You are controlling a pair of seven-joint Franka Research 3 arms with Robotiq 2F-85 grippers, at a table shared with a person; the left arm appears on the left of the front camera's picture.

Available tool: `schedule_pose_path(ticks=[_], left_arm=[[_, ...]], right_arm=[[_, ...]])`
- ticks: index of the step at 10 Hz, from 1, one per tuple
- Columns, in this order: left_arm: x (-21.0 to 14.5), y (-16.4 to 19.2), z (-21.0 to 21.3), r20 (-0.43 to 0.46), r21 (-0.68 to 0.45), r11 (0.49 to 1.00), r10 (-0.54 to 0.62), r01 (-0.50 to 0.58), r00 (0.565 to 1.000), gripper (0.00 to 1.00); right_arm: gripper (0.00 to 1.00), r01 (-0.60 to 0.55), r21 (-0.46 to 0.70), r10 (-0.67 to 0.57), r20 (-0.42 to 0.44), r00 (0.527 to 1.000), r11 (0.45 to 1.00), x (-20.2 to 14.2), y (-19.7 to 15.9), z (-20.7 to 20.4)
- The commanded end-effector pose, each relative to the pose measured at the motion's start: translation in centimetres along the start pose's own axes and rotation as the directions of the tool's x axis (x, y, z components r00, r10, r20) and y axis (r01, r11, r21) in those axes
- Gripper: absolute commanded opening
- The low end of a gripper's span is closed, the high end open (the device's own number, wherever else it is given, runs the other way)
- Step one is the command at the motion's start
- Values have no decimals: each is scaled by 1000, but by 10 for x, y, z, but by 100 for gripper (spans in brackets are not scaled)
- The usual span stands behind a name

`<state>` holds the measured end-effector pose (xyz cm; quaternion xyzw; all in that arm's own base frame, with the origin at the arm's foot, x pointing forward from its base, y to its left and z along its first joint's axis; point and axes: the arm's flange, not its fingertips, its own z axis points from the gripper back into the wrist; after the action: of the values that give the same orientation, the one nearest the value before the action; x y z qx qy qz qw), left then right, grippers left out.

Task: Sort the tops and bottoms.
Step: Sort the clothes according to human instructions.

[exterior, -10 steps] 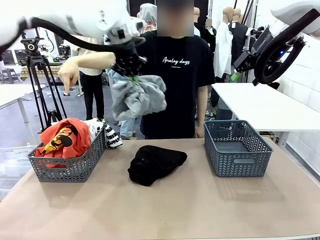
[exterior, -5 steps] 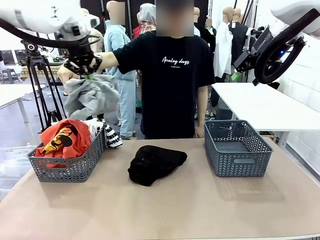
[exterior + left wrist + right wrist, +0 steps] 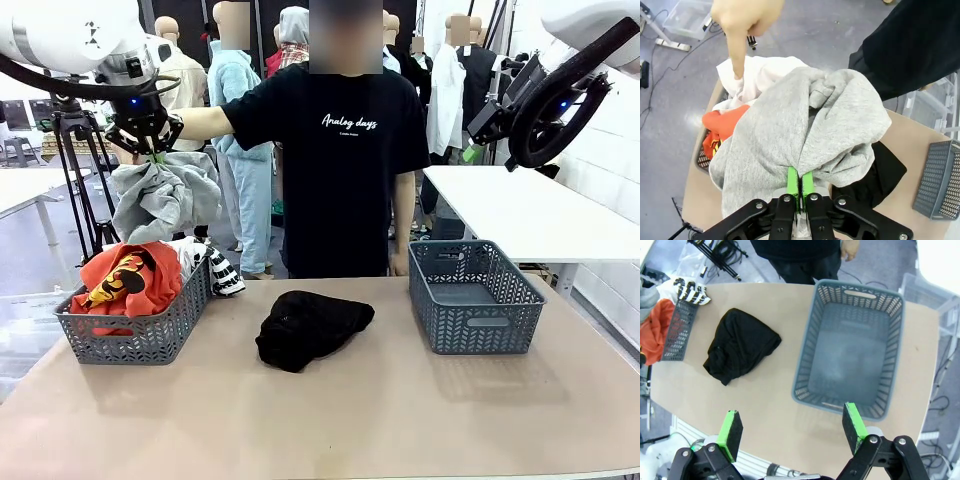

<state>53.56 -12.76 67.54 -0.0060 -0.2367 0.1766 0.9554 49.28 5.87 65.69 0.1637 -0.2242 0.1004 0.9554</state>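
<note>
My left gripper (image 3: 155,155) (image 3: 800,181) is shut on the light grey top (image 3: 165,198) (image 3: 805,130), which hangs high above the left grey basket (image 3: 140,325). In that basket lie the orange top (image 3: 125,280) (image 3: 722,122) and the white top with black print (image 3: 215,265) (image 3: 765,72). The black bottoms (image 3: 310,327) (image 3: 740,345) lie bunched on the table's middle. My right gripper (image 3: 792,427) is open, raised at the upper right (image 3: 470,150) over the right basket (image 3: 473,295) (image 3: 850,347). A person's hand (image 3: 742,20) points down at the white top.
The person in a black tee (image 3: 345,150) stands at the far side, one arm stretched toward my left gripper. A tripod (image 3: 85,170) stands behind the left basket, and a white table (image 3: 530,215) is at the back right. The right basket holds nothing.
My left arm has carried the grey top from the middle leftward, to over the left basket. The right arm has not moved.
</note>
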Motion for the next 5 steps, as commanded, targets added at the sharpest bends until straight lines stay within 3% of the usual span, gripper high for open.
schedule_pose_path(ticks=[1,5], left_arm=[[1,2,0,1,1,1000,5,-5,1000,0],[10,43,-10,32,93,990,100,-102,994,0]], right_arm=[[100,12,-20,-12,-18,1000,1000,2,3,1],[100,12,-20,-12,-18,1000,1000,2,3,1]])
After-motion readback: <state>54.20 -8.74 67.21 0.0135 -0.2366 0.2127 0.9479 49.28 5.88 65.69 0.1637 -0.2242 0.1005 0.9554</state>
